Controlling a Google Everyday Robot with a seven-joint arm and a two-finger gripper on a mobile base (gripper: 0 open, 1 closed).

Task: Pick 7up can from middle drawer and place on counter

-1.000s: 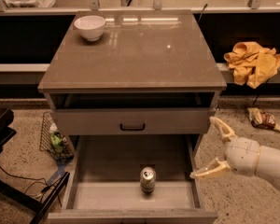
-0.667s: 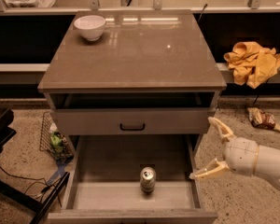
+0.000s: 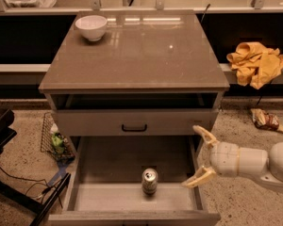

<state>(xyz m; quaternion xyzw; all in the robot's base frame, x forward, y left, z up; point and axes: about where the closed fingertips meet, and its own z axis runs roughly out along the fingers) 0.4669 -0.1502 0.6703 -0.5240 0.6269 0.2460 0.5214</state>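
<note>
The 7up can (image 3: pixel 149 181) stands upright near the front of the open middle drawer (image 3: pixel 113 164), a little right of centre on its grey floor. My gripper (image 3: pixel 197 156) comes in from the lower right, open and empty, its two cream fingers spread over the drawer's right wall, to the right of the can and apart from it. The glossy grey-brown counter (image 3: pixel 141 51) tops the cabinet above.
A white bowl (image 3: pixel 91 27) sits at the counter's back left. A closed drawer front with a black handle (image 3: pixel 134 127) is above the open drawer. A yellow cloth (image 3: pixel 256 62) lies on the right ledge. A wire basket (image 3: pixel 54 140) and cables are on the floor at left, a wrapper (image 3: pixel 265 120) at right.
</note>
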